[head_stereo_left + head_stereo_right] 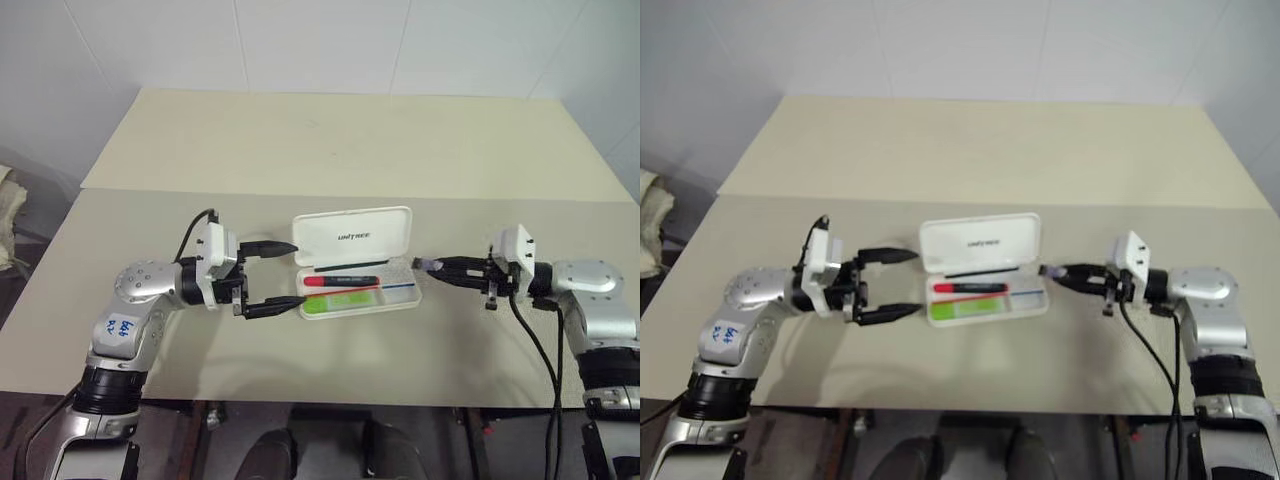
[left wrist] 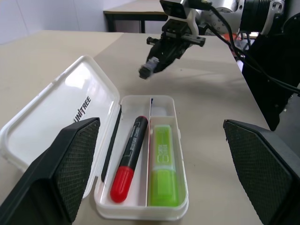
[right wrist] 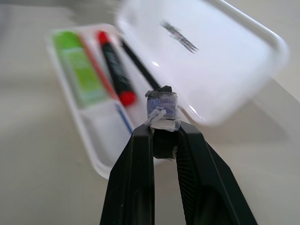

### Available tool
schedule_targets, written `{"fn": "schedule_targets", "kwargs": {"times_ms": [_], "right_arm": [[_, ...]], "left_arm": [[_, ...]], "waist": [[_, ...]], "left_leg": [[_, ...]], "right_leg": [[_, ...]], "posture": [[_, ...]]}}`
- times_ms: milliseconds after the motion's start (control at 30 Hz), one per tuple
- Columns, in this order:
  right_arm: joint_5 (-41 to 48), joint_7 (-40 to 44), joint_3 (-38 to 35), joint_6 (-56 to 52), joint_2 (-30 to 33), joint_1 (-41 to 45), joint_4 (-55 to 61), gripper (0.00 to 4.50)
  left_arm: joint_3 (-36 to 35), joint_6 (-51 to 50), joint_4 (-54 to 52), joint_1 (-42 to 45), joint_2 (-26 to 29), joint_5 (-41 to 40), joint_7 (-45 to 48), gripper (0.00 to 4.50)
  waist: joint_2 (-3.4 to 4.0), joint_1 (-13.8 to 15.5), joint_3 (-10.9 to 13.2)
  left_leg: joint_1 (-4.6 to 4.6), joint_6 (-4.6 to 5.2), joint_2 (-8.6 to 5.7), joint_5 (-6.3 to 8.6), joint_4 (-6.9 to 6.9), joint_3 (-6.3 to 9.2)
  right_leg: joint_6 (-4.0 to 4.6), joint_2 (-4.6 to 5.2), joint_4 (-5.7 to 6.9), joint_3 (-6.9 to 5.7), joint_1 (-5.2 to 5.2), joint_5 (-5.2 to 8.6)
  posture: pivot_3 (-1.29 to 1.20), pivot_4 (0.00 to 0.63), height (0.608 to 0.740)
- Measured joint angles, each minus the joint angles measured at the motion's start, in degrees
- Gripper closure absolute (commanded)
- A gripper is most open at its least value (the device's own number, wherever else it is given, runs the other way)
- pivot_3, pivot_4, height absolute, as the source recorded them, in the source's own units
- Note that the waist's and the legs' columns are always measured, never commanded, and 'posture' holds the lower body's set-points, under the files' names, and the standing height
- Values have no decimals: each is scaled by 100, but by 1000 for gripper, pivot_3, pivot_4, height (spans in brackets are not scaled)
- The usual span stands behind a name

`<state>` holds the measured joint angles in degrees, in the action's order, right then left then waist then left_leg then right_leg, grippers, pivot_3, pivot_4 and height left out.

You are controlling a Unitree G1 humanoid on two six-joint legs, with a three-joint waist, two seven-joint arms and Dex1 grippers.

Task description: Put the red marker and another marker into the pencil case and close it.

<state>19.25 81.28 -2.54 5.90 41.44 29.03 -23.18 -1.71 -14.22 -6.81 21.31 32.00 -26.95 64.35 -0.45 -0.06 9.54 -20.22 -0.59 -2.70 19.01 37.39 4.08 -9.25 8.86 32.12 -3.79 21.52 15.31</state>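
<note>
the pencil case (image 1: 356, 262) lies open mid-table (image 1: 300, 140), red marker (image 1: 340, 281) and green marker (image 1: 338, 301) inside; left gripper (image 1: 272, 277) spread wide beside it, right gripper (image 1: 432, 266) pinched closed on a small purple and white item.

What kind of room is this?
Probably a lab or test room: plain white walls, bare beige tables, and only a pencil case laid out.
</note>
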Motion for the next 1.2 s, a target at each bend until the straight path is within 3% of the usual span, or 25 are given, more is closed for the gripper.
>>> {"fn": "schedule_targets", "kwargs": {"times_ms": [133,567,1100,1133,1200], "right_arm": [[-30,513,489,33,-145,331,1,4172],[-197,661,1402,536,-397,1181,-1133,4172],[106,691,1834,867,119,1287,-1553,4172],[109,691,1843,806,123,1287,-1555,3443],[91,691,1844,800,123,1286,-1590,2855]], "left_arm": [[9,-5,-189,-210,-26,-7,-103,0],[-62,-253,-751,-451,59,-109,-505,0],[-171,-327,-871,-597,116,-196,-591,0],[-170,-326,-868,-594,115,-196,-591,0],[-169,-323,-854,-582,110,-196,-589,0]], "waist": [[0,-2,0],[6,-1,4],[8,-5,5],[8,-5,5],[8,-2,5]], "left_leg": [[1,-17,31,9,3,1],[-1,-26,33,14,4,3],[-1,-28,35,15,7,-2],[-1,-28,35,15,7,-3],[-1,-28,34,15,7,-3]], "right_leg": [[13,-31,-2,-2,1,-4],[17,-31,-2,-2,7,-5],[18,-33,-3,-3,6,-5],[18,-33,-3,-3,6,-5],[18,-32,-3,-3,6,-5]], "posture": [[0,150,740],[0,150,740],[0,150,740],[0,150,740],[0,150,740]]}}
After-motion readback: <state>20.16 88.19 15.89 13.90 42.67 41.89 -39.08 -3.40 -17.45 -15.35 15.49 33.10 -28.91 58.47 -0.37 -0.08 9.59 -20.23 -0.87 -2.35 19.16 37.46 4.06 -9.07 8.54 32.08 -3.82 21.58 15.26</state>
